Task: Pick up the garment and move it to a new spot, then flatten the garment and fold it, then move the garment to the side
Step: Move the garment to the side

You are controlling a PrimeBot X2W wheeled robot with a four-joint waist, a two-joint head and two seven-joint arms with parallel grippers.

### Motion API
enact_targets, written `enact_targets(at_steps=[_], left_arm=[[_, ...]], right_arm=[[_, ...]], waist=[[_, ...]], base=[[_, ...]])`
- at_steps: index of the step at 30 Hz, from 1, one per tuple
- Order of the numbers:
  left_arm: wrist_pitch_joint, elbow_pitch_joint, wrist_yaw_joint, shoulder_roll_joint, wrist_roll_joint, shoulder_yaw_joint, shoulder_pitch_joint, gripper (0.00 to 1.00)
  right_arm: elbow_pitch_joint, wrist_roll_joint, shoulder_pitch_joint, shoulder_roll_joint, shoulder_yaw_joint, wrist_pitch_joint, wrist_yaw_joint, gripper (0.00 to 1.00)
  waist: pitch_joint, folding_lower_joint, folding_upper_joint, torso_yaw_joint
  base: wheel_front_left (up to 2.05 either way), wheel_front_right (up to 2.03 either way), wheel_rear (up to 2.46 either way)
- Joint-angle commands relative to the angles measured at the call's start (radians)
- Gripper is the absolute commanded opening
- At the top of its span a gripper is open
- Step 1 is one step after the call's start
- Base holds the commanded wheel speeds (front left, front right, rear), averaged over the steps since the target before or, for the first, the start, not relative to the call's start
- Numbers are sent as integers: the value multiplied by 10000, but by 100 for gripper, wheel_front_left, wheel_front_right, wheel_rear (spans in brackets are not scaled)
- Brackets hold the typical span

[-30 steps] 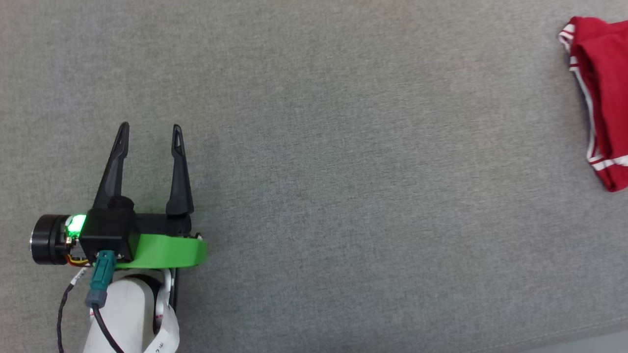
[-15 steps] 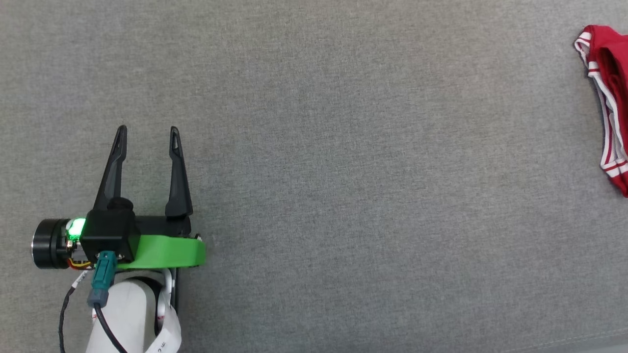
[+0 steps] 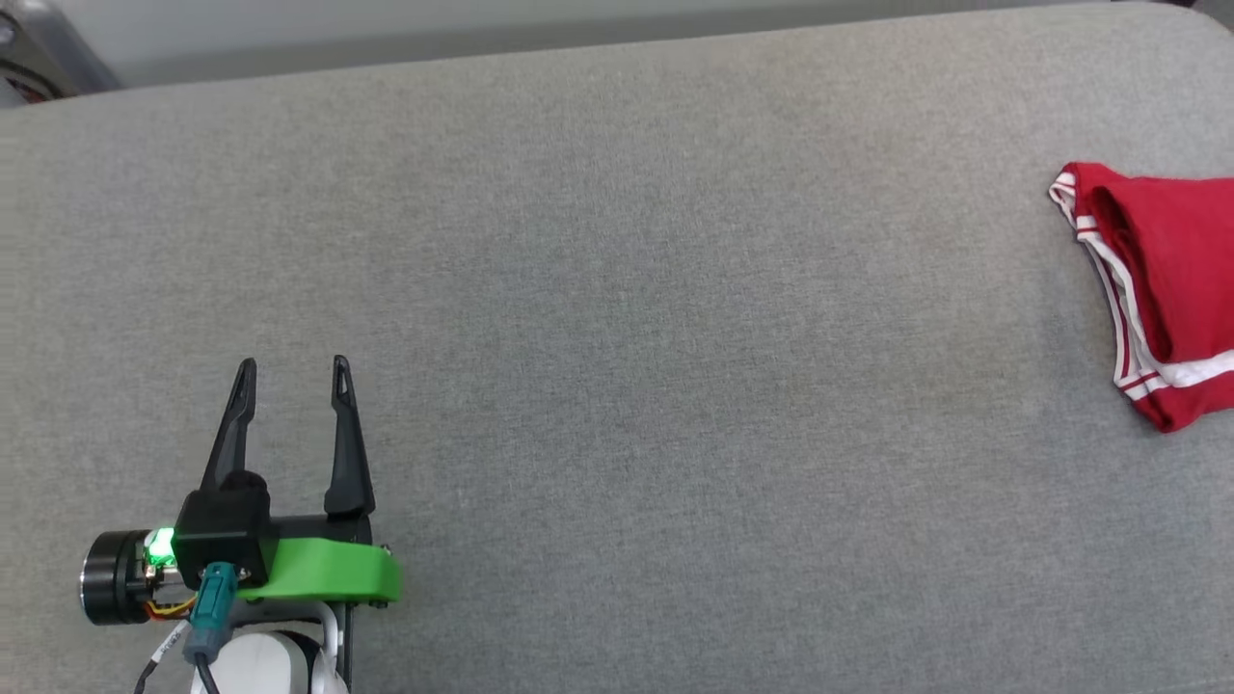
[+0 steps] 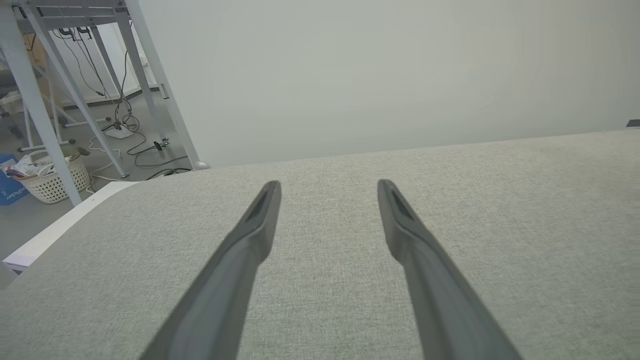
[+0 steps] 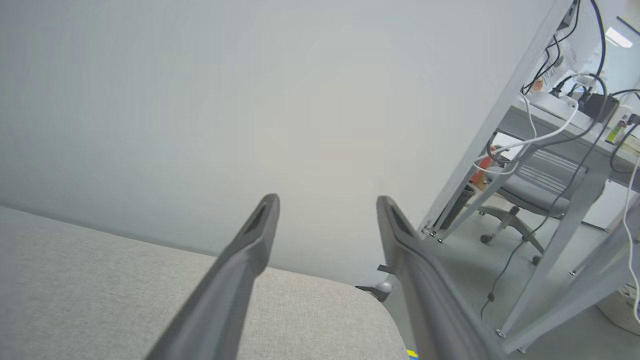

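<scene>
While the garment (image 3: 1166,280) lies folded at the table's (image 3: 617,289) right edge in the head view, well apart from the left gripper (image 3: 292,366), the left wrist view adds its spread, empty fingers (image 4: 250,240) and a basket (image 4: 55,177). The right gripper (image 5: 327,200), likewise spread and empty, overhangs the table corner near a chair (image 5: 530,190).

A lab-like office: a metal-framed desk (image 5: 570,220), wheeled office chair (image 5: 525,195), cables (image 4: 145,150) trailing across the floor.

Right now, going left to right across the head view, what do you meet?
left tool → bare grey surface → garment, folded at the right edge
</scene>
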Motion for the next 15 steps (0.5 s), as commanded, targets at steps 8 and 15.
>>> enact_targets(at_steps=[8, 15], left_arm=[[-59, 262, -25, -200, -239, -138, 369, 100], [-59, 499, -37, -228, -233, -192, 585, 100]], right_arm=[[-3185, -710, 2782, 2056, -535, -86, -9, 100], [-3761, -796, 4900, 3212, -456, -88, -9, 100]], waist=[[-1509, 1, 0, 999], [-1889, 1, 0, 1274]], base=[[0, 0, 0], [0, 0, 0]])
